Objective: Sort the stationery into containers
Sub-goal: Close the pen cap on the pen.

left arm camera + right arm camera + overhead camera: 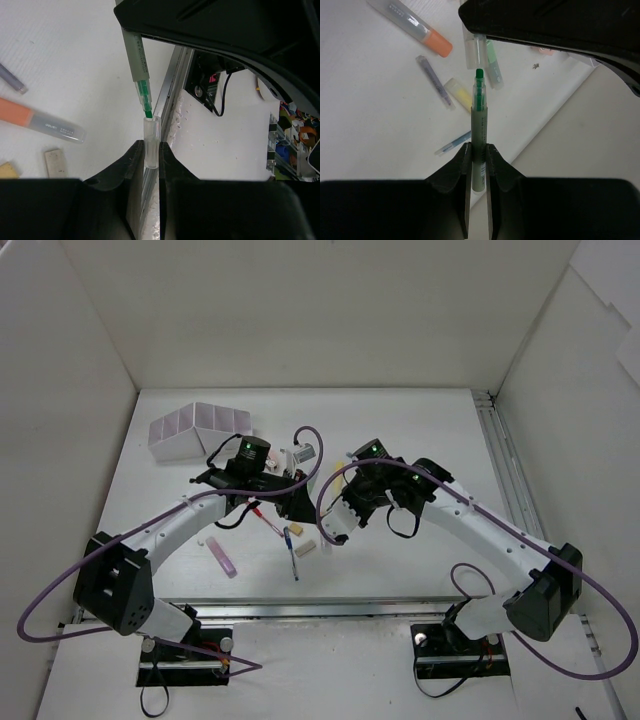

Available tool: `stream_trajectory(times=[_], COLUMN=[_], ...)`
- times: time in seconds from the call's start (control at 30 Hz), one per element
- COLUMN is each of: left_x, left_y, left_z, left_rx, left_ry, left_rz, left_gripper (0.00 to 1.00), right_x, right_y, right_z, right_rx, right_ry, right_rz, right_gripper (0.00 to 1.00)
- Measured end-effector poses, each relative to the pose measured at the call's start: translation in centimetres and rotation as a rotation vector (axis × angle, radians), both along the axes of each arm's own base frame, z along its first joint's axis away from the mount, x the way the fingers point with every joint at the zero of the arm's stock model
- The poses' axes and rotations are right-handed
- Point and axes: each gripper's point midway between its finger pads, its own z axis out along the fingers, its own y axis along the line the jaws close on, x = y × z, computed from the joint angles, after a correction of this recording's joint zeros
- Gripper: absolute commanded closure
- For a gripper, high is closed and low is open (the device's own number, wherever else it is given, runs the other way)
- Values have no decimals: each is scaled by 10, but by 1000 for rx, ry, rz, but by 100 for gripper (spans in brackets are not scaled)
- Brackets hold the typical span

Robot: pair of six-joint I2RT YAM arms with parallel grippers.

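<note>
White tabletop [420,430] carries the pale organizer box [200,430] at its far left, right beside the left arm; both arms meet over the middle. The right gripper [479,150] is clamped narrow on an uncapped green marker [479,125]. The marker's tip sits right at the mouth of the clear cap [151,135], which is pinched in the left gripper [151,150]. An orange marker [415,25], a yellow marker [457,92], a grey pen [434,80] and a tan eraser [54,162] lie loose on the table.
</note>
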Motion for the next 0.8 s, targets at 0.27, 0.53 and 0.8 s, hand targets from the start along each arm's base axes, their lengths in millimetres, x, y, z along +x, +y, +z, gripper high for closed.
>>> stream_trajectory(times=[0.27, 0.53, 0.8], left_x=[1, 0, -3], left_y=[0, 1, 2], left_z=[0, -1, -2], left_rx=[4, 7, 13], left_ry=[-4, 2, 16], left_rz=[6, 5, 3], left_gripper=[100, 100, 100], right_x=[-2, -6, -11], right_y=[-2, 0, 5], right_z=[-6, -4, -5], right_rx=[-35, -42, -48], right_ry=[-13, -31, -36], right_rz=[1, 24, 47], right_gripper=[100, 100, 100])
